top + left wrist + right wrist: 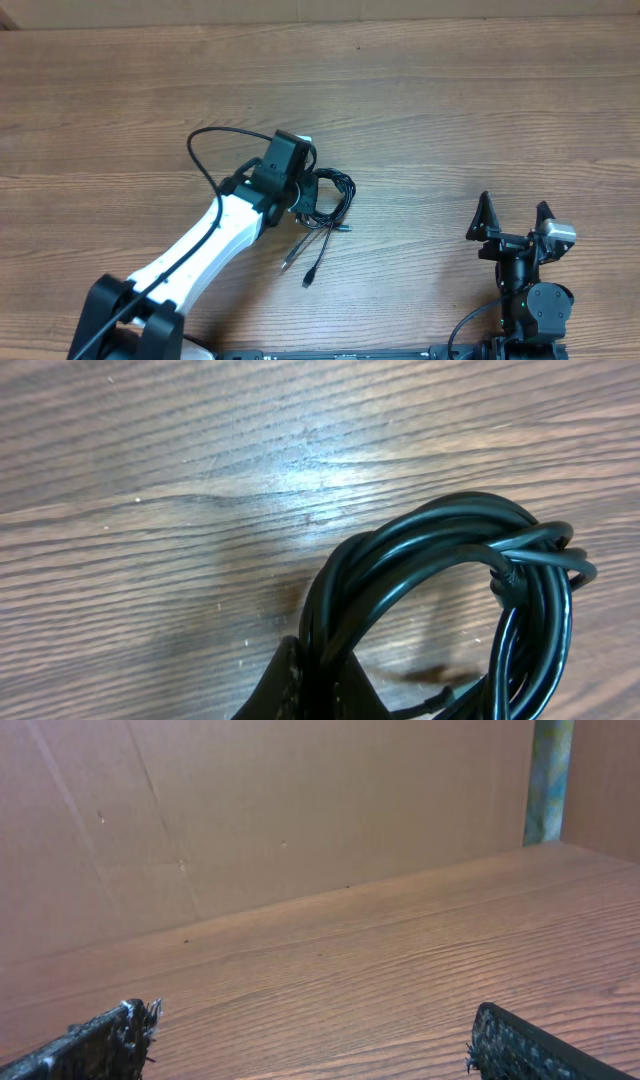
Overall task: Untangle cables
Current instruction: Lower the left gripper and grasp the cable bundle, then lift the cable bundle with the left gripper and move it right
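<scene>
Centrally, the cables [335, 192] hang as a small black coil above the desk [450, 100], a little left of its middle. Two loose strands trail from the coil toward the near edge and end in small plug tips [308, 280]. In the left wrist view the coil [440, 550] appears as several glossy loops bunched together, with one strand crossing the others at the right. The loops run down into a dark finger [290, 685] at the lower edge. The left claw [305, 195] sits at the coil's left side, pinched narrow on the cables. Its white arm reaches in from the near-left corner. The right claw [513, 212] stands well apart, near the right of the near edge, spread wide and gripping nothing. Its two fingertips [110, 1040] frame bare wood grain. A cardboard wall [300, 820] rises behind the desk.
</scene>
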